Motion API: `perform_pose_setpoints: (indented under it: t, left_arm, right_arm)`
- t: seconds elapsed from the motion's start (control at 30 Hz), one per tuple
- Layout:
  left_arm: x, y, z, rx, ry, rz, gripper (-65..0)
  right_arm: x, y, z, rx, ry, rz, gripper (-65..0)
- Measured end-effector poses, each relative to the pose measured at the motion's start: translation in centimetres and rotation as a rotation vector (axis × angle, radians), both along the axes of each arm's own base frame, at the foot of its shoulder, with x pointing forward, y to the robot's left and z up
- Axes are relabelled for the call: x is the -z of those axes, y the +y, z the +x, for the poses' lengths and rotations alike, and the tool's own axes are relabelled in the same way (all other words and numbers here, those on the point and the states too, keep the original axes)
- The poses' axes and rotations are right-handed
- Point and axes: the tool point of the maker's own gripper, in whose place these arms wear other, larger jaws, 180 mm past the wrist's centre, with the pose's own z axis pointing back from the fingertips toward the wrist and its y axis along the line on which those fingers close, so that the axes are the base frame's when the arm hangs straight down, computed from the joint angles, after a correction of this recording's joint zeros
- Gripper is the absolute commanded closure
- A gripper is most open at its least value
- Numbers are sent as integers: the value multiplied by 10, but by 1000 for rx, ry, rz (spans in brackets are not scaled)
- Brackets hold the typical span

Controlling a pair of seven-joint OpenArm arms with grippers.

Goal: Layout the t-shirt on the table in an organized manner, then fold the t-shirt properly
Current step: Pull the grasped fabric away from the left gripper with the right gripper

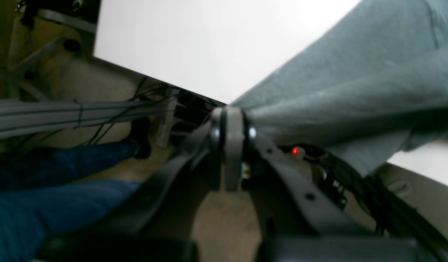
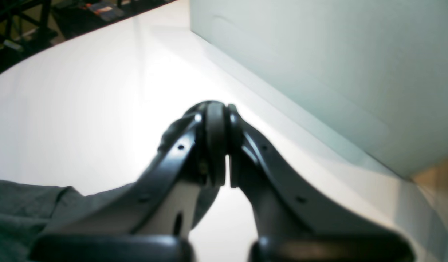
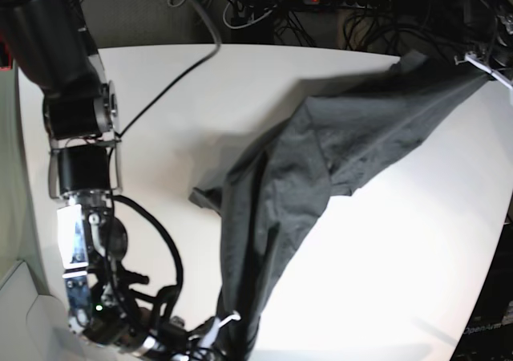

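**Shirt stretched between both arms, not yet laid flat**

Starting at the left of my base view, my right gripper [image 3: 210, 330] is raised high at the near edge of the table [image 3: 160, 120]. Its jaws are pressed together, and from the overhead picture they appear to pinch one end of the t-shirt [image 3: 296, 184]. The right wrist view shows the jaws shut with grey cloth bunched just behind them, though I cannot see the pinch point itself there.

Moving across, the shirt runs as a long twisted band from that near corner up to the far right corner. It is bunched and creased along the middle, with a sleeve-like flap sticking out on the left side. Part of it rests on the table; I judge the ends are lifted.

At the far right, my left gripper [image 1: 229, 120] is clamped shut on the other end of the cloth, right at the table's edge.

So I reckon the layout step is only underway: the shirt is pulled out lengthwise but not spread flat. Flattening and every fold are left to do.
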Motion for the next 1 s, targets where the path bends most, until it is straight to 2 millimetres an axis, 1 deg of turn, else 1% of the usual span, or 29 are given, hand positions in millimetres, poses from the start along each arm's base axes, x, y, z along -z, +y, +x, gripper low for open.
perform_pose_setpoints:
  t: [0.07, 0.13, 0.2, 0.23, 0.3, 0.37, 0.47, 0.53, 0.63, 0.7, 0.77, 0.83, 0.87, 0.93, 1.0]
  left_arm:
    - [-3, 12, -12, -52, 10, 19, -4]
    - [-8, 22, -20, -86, 8, 35, -4]
    - [-19, 37, -22, -97, 3, 75, -4]
    - [-24, 42, -21, -102, -3, 92, -4]
    - [-28, 46, -23, -110, -13, 98, -4]
    - [-29, 51, -29, -130, -10, 105, -4]
    - [-29, 52, -32, -143, -5, 107, -4]
    - [-27, 48, -29, -138, -21, 89, -4]
    - [-24, 34, -20, -114, -77, 21, -4]
    - [-25, 28, -14, -92, -112, -12, -4]
    - [-28, 25, -9, -82, -145, -32, -4]
    - [-29, 20, -4, -68, -173, -58, -5]
    - [-30, 18, -2, -62, -185, -67, -5]
    - [-32, 13, 2, -45, -214, -93, -5]
    - [-35, 5, 5, -13, -249, -137, -6]
  right_arm:
    - [4, 24, -7, -51, 7, -14, 0]
    - [6, 42, -11, -91, 12, -24, 0]
    - [9, 53, -8, -112, 31, -34, 0]
    - [9, 53, -2, -106, 44, -35, 0]
    - [15, 46, 10, -71, 81, -35, 0]
    - [28, 36, 20, -25, 113, -58, 0]
    - [46, 23, 25, 18, 114, -99, 0]
    - [60, 18, 22, 32, 124, -125, 0]
    - [82, 11, 17, 46, 158, -150, 0]
    - [96, 5, 13, 59, 185, -149, 0]
    - [109, -7, 10, 88, 221, -109, 0]
    - [129, -26, 5, 132, 265, -111, 0]
    - [135, -33, 2, 147, 281, -106, 0]
    - [145, -37, -2, 157, 306, -101, 0]
    - [147, -36, -3, 154, 307, -90, 0]
